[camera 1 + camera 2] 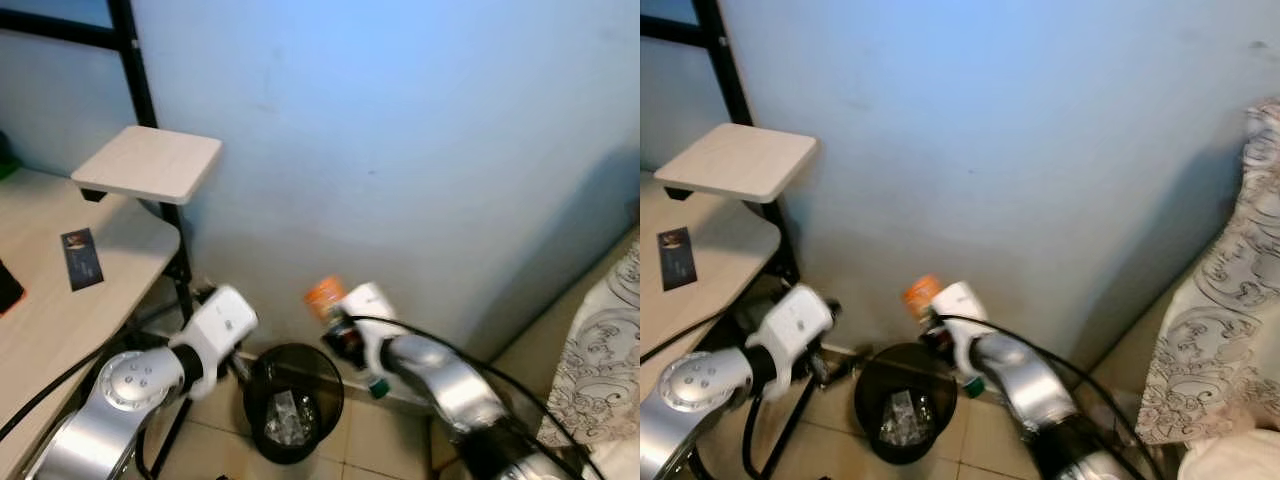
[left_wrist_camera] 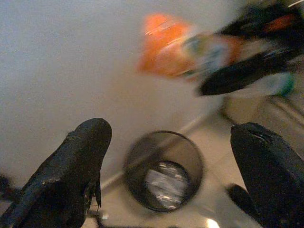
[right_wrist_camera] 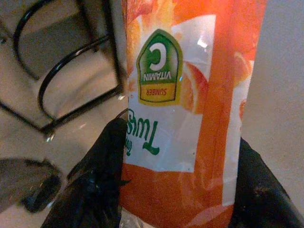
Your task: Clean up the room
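Observation:
An orange juice bottle (image 1: 324, 296) with a green vitamin C badge (image 3: 159, 66) is held in the air just above the far rim of a round black mesh bin (image 1: 293, 402). My right gripper (image 1: 340, 326) is shut on the orange bottle (image 3: 190, 118), with one black finger (image 3: 102, 175) on each side of it. My left gripper (image 2: 180, 175) is open and holds nothing. It hovers left of the bin (image 2: 164, 171), pointing at it and at the orange bottle (image 2: 175, 45). Crumpled clear wrapping (image 1: 288, 418) lies inside the bin.
A light wooden desk (image 1: 60, 300) with a raised small shelf (image 1: 150, 162) on a black frame stands at the left. A dark card (image 1: 82, 258) lies on the desk. A pale blue wall (image 1: 400, 150) is behind the bin. A patterned bedspread (image 1: 605, 340) is at the right.

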`<state>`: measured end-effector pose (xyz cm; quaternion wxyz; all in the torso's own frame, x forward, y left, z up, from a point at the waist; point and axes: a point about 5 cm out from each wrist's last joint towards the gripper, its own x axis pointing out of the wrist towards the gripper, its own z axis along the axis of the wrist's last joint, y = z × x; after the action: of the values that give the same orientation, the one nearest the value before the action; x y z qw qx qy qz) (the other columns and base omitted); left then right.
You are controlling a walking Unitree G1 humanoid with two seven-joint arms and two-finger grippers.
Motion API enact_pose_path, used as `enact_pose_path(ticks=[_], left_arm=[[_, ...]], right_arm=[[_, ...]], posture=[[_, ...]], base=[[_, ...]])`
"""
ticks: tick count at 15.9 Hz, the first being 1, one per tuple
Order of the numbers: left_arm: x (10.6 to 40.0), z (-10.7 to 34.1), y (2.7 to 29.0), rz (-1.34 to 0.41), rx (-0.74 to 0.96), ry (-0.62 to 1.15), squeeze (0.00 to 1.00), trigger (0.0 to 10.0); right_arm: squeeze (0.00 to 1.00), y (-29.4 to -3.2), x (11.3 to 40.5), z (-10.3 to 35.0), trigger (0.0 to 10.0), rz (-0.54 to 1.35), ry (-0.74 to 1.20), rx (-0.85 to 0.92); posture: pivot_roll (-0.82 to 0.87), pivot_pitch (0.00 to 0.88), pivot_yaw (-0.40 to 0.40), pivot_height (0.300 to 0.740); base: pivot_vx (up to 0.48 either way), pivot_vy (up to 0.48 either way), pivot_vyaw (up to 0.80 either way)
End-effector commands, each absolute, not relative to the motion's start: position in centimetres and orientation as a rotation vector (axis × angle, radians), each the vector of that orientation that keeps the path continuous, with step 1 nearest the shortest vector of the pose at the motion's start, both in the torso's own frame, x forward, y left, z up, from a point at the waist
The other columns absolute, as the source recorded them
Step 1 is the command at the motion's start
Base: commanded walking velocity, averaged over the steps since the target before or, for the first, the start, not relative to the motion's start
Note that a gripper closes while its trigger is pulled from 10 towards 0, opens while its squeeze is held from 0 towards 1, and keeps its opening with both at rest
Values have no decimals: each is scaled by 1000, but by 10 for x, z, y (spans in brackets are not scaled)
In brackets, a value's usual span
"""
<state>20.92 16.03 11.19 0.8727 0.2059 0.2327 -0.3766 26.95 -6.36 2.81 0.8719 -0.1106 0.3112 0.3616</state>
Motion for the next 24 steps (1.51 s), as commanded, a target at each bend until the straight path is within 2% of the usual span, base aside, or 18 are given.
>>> enact_pose_path(ticks=[1, 5, 13, 14, 24], left_arm=[[204, 112, 157, -857, 444, 506, 0, 10000], [193, 105, 165, -924, 539, 603, 0, 10000], [188, 104, 170, -926, 525, 637, 0, 10000], [187, 104, 171, -921, 525, 637, 0, 10000], [184, 106, 172, -910, 514, 643, 0, 10000]], right_arm=[[0, -61, 274, 23, 10000, 760, 657, -274], [0, -46, 281, 11, 10000, 714, 696, -256], [0, -22, 292, 20, 10000, 746, 652, -162], [1000, -19, 293, 22, 10000, 744, 648, -128], [1000, -8, 285, 16, 10000, 779, 664, -68]], posture=[[-36, 31, -98, 740], [-29, 36, -95, 740], [-15, 42, -115, 740], [-13, 44, -120, 740], [-2, 49, -131, 740]], base=[[0, 0, 0], [0, 0, 0], [0, 0, 0], [0, 0, 0], [0, 0, 0]])
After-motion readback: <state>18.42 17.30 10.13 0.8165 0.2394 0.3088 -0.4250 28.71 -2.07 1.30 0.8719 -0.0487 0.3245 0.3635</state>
